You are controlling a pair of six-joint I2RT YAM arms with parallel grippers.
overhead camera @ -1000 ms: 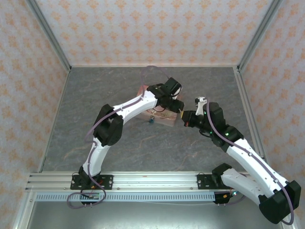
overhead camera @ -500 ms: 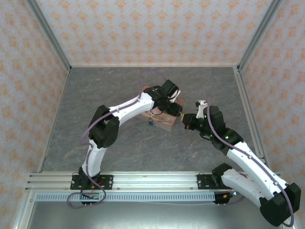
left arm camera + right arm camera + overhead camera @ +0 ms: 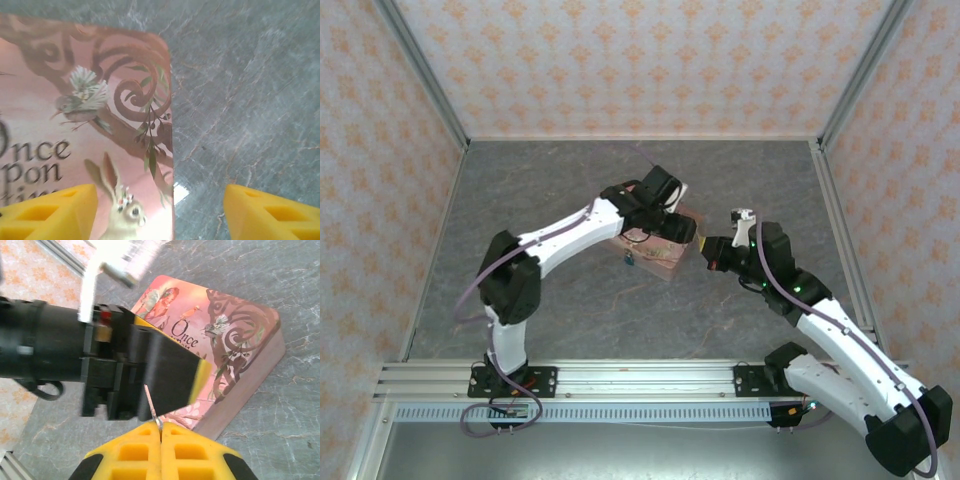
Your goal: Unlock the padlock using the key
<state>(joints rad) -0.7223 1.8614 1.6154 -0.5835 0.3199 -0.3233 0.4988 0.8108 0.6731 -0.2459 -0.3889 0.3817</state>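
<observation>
The tiny blue padlock point(image 3: 629, 260) hangs at the near-left side of the pink illustrated tin point(image 3: 665, 258). My left gripper point(image 3: 678, 228) hovers over the tin's right end. In the left wrist view it point(image 3: 160, 212) is open, one yellow fingertip point(image 3: 50, 212) over the lid point(image 3: 100, 125) and the other over bare table. My right gripper point(image 3: 704, 256) sits just right of the tin. It point(image 3: 161, 429) is shut on the thin metal key point(image 3: 151, 402), whose blade sticks up toward the left gripper's black body point(image 3: 150, 375).
Grey marbled tabletop point(image 3: 570, 300) lies all around the tin, enclosed by patterned walls and an aluminium frame point(image 3: 840, 230). The two grippers are very close together at the tin's right end. A rail point(image 3: 620, 378) runs along the near edge.
My left arm's elbow has swung left and its gripper has shifted slightly left over the tin with the jaws widening. The tin and padlock have turned a little. The right gripper has barely moved.
</observation>
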